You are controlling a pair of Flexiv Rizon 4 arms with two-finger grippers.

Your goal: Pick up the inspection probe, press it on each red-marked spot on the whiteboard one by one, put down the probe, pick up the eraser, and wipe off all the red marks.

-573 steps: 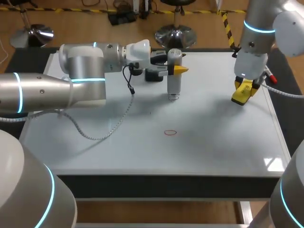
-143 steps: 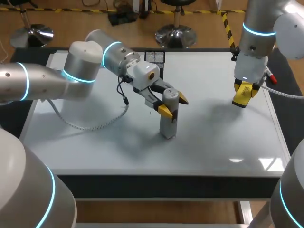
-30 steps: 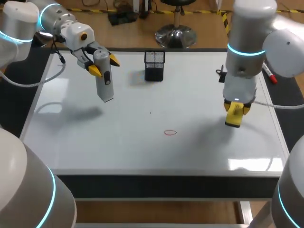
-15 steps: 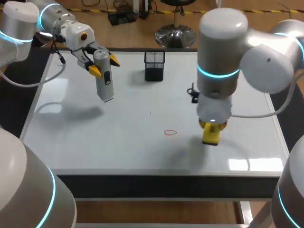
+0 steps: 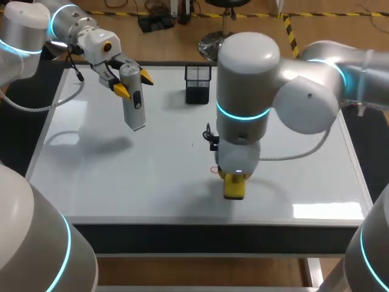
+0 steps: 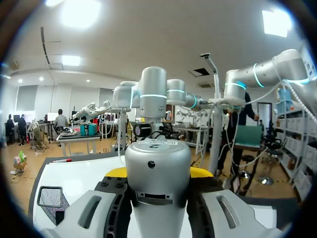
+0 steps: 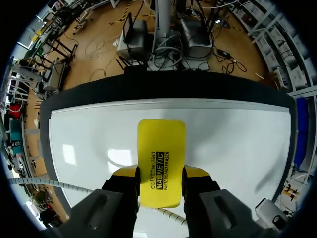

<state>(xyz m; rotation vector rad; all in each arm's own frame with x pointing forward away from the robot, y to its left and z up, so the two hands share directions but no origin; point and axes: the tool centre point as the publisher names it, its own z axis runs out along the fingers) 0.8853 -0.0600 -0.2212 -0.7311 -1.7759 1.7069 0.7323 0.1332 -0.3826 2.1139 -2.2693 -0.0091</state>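
We see a dark desk (image 5: 182,238) carrying a whiteboard (image 5: 121,176) that covers nearly all of its top. On the whiteboard, a black mesh pen holder (image 5: 197,85) stands upright near the far edge. A red mark (image 5: 213,171) shows only in part, near the board's middle.

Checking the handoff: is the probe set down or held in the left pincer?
Held: the left pincer grips the probe from both sides, clear above the whiteboard.
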